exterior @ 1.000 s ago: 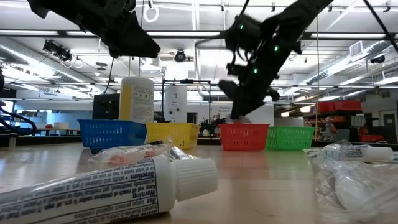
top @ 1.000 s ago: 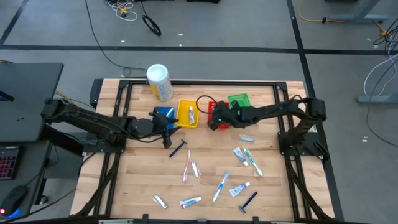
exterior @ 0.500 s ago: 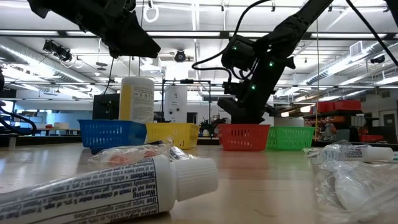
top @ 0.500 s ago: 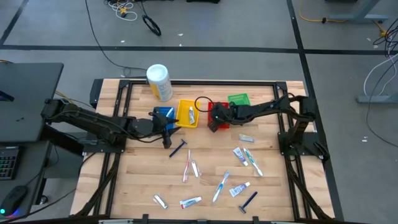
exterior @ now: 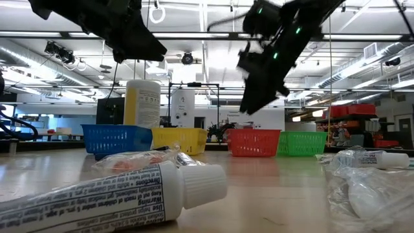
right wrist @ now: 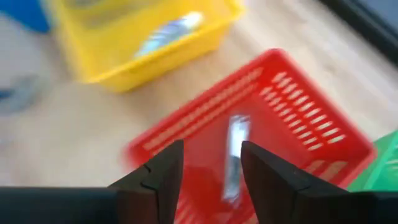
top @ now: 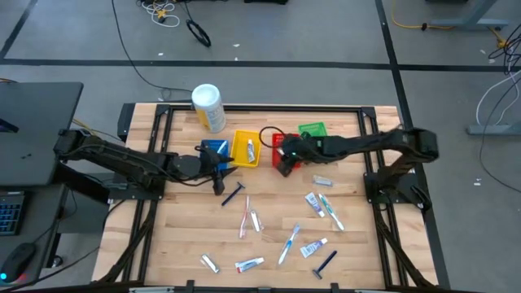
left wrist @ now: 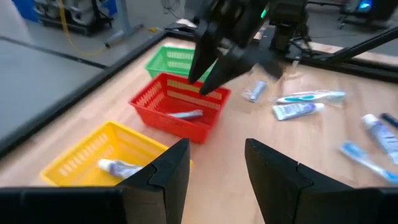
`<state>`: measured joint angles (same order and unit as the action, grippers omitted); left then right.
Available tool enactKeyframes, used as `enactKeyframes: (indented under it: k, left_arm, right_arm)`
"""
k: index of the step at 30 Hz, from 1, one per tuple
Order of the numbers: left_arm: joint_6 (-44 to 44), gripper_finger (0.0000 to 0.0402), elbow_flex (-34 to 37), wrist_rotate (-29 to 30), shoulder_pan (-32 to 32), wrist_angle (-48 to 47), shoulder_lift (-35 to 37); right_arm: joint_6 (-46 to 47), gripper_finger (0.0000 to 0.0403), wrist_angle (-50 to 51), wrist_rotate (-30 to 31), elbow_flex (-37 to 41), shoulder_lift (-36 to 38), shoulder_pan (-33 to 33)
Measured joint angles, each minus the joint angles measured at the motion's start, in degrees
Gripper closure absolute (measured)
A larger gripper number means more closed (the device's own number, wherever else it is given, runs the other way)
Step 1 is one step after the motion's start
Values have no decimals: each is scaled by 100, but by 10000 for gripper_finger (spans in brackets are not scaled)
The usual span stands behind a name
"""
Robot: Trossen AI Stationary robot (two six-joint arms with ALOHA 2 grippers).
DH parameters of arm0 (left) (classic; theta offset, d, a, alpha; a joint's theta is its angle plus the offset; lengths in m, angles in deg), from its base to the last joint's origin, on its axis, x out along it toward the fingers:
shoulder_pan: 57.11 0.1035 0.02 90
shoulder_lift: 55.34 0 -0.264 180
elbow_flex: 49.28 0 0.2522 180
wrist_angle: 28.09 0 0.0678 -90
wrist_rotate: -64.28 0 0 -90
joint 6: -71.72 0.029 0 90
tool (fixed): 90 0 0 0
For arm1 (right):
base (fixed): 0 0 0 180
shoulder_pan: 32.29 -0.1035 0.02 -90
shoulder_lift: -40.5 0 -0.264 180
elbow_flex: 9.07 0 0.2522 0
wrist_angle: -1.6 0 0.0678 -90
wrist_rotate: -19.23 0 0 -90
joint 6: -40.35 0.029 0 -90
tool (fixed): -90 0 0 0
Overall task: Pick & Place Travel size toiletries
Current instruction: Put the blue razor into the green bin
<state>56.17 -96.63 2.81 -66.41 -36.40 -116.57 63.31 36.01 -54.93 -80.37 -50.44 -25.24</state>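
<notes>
My right gripper (right wrist: pixel 211 168) hangs open a little above the red basket (top: pixel 279 160), fingers slanting down; a slim white-and-blue item (right wrist: pixel 235 155) lies on the basket's floor below it. My left gripper (left wrist: pixel 217 155) waits open over the gap between the blue basket (top: pixel 213 150) and the yellow basket (top: pixel 245 149), holding nothing. A toothpaste tube (left wrist: pixel 118 167) lies in the yellow basket. Several loose travel size toiletries lie on the near half of the table: a razor (top: pixel 232 194), toothbrushes (top: pixel 289 242) and tubes (top: pixel 313 203).
A green basket (top: pixel 313 130) stands right of the red one. A white-and-yellow canister (top: pixel 208 107) stands at the far edge behind the blue basket. In the low view a large tube (exterior: pixel 116 194) lies close in front.
My right gripper first sank into the red basket, then rose clear above it and drew slightly toward the table's near edge. My left arm has kept still.
</notes>
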Motion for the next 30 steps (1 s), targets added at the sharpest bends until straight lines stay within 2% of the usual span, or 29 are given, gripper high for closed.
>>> enactKeyframes:
  k: [4, 6, 10, 16, 19, 23, 30]
  left_arm:
    - [-178, 237, 0, -319, -16, -2, 0]
    - [-77, 237, 0, -331, -49, -27, 0]
    - [77, 237, 0, -331, -106, -41, 0]
    - [76, 237, 0, -308, -120, -40, 0]
    - [76, 237, 0, -270, -120, -41, 0]
    - [76, 237, 0, -266, -118, -41, 0]
    - [78, 237, 0, -246, -118, -77, 0]
  right_arm:
    - [133, 232, 181, -757, 0, 621, -286]
    - [-86, 231, 199, -1034, 0, 853, -464]
    - [-838, 231, 236, -1522, 0, 1159, -870]
    - [-2297, 231, 136, -2346, 22, 1106, -1513]
    - [-2508, 231, 39, -2232, 126, 993, -1816]
    - [-2286, 231, -64, -1946, 157, 798, -2111]
    - [-2089, 231, -321, -1956, 168, 427, -2304]
